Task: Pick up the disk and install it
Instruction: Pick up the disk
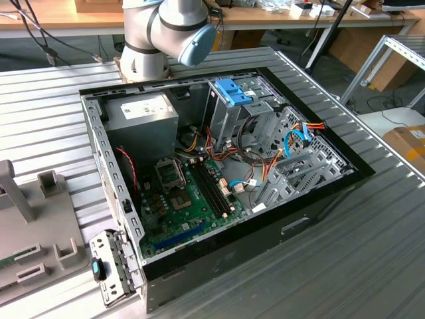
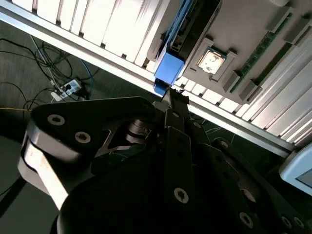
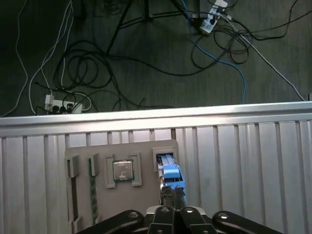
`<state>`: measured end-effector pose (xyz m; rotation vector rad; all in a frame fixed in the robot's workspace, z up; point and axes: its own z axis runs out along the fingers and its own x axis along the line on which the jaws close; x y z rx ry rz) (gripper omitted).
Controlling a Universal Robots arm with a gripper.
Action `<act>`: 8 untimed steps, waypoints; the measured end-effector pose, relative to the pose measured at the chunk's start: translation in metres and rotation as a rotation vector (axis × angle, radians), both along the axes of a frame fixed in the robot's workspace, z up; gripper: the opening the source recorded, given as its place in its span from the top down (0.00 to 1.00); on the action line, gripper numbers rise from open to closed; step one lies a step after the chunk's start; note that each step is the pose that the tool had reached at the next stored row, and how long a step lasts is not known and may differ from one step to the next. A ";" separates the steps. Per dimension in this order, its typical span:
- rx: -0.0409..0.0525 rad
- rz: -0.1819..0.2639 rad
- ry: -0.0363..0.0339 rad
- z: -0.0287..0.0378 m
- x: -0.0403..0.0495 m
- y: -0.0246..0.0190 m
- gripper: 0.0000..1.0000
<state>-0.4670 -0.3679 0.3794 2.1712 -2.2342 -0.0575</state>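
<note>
In both wrist views we see the tool [image 3: 174, 194] [image 2: 178, 97] poised at the nearest end of the disk [image 3: 167, 162] [image 2: 191, 27]. Its tip is right at the disk's blue bracket [image 3: 171, 174] [image 2: 168, 68]. The tool is not spread, but we cannot tell whether it is pressed together or pinching that bracket. We also cannot tell whether it touches the bracket or sits just apart from it.

The disk stands on its edge in the outermost slot of a grey fixture plate [image 3: 146, 195] [image 2: 243, 29]. Just beside it a processor [image 3: 123, 170] [image 2: 210, 61] lies flat in a square pocket. A green memory stick [image 3: 92, 187] [image 2: 263, 46] sits in a narrow slot on the processor's other side. The plate rests on the ribbed metal surface [image 3: 243, 161] [image 1: 345, 252], near the surface's edge. Beyond that edge we see the floor, with loose cables [image 3: 97, 63] and a power strip [image 3: 63, 103].

In the exterior view an open computer case [image 1: 265, 239] sits in the middle of the surface. The arm [image 1: 166, 30] rises at the case's twelve o'clock. Inside the case:
- The power supply [image 1: 143, 113] is at eleven o'clock.
- The motherboard [image 1: 186, 199] is at seven o'clock.
- A drive cage topped by a blue latch [image 1: 232, 92] is at one o'clock.

Outside the case, a grey fixture [image 1: 40, 226] lies at its eight o'clock. A small metal bracket [image 1: 109, 266] leans against the case's seven o'clock corner.
</note>
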 end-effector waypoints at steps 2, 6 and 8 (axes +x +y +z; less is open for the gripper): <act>0.0000 0.035 0.0001 -0.0001 0.0000 0.0008 0.89; 0.0064 0.035 -0.0180 -0.0002 -0.0019 0.0009 0.89; 0.0080 0.035 -0.0317 -0.0003 -0.0041 0.0009 0.89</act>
